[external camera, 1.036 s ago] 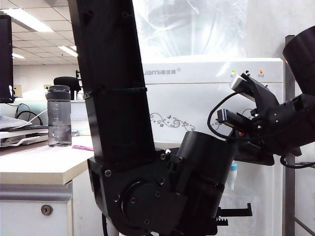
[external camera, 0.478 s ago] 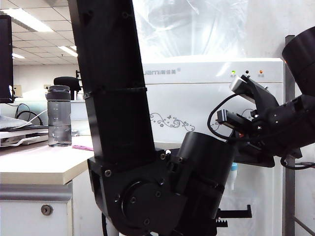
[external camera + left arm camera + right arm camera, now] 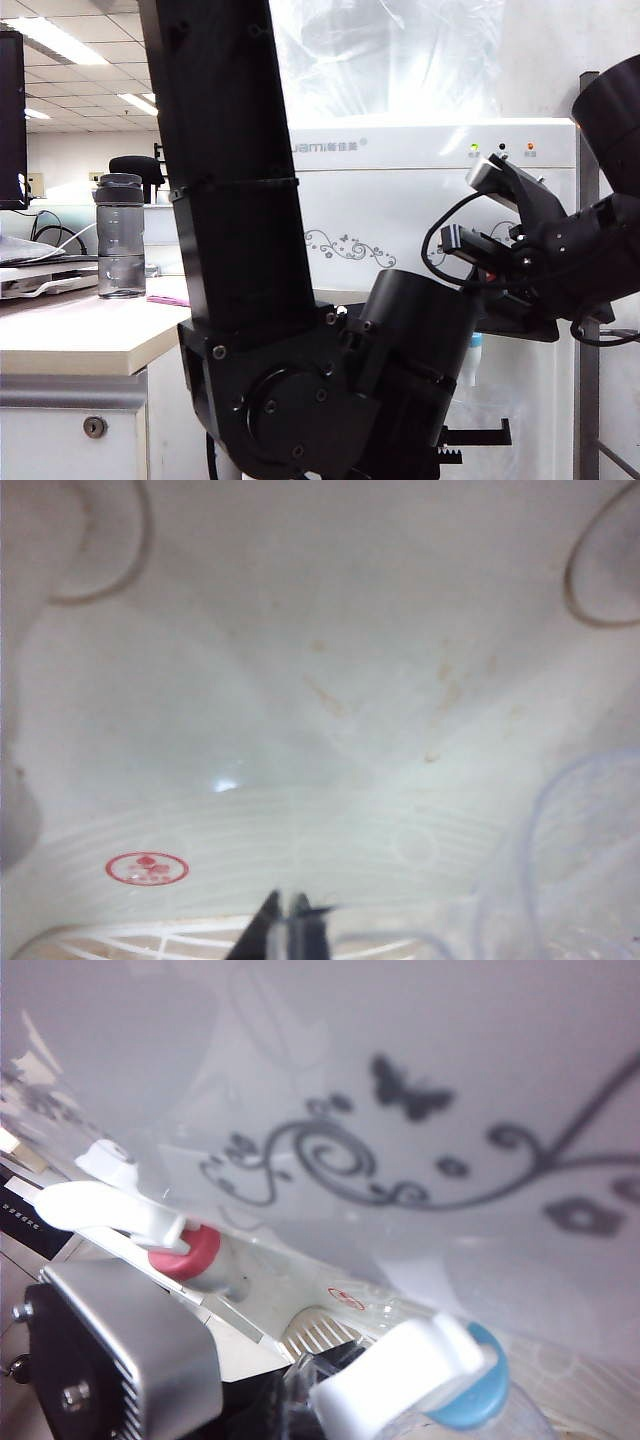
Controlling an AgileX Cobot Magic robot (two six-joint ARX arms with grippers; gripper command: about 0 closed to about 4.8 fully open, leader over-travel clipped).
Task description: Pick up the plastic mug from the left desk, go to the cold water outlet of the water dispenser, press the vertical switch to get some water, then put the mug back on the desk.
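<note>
Nothing has moved since the earlier frames; both arms hold position at the water dispenser [image 3: 420,190]. The plastic mug [image 3: 570,870] shows at the frame edge in the left wrist view, inside the tap recess, contents unclear. Left gripper [image 3: 290,935] is pressed together, apparently on the mug's handle. Cold water outlet [image 3: 465,1385] with its vertical switch [image 3: 395,1375] sits close to the right wrist camera; right gripper's fingers unseen, state unknown. Grey bottle [image 3: 120,236] stands on the left desk [image 3: 80,345].

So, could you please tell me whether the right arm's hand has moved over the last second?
No. In the exterior view the right hand sits just as before against the water dispenser and its swirl ornament.
</note>
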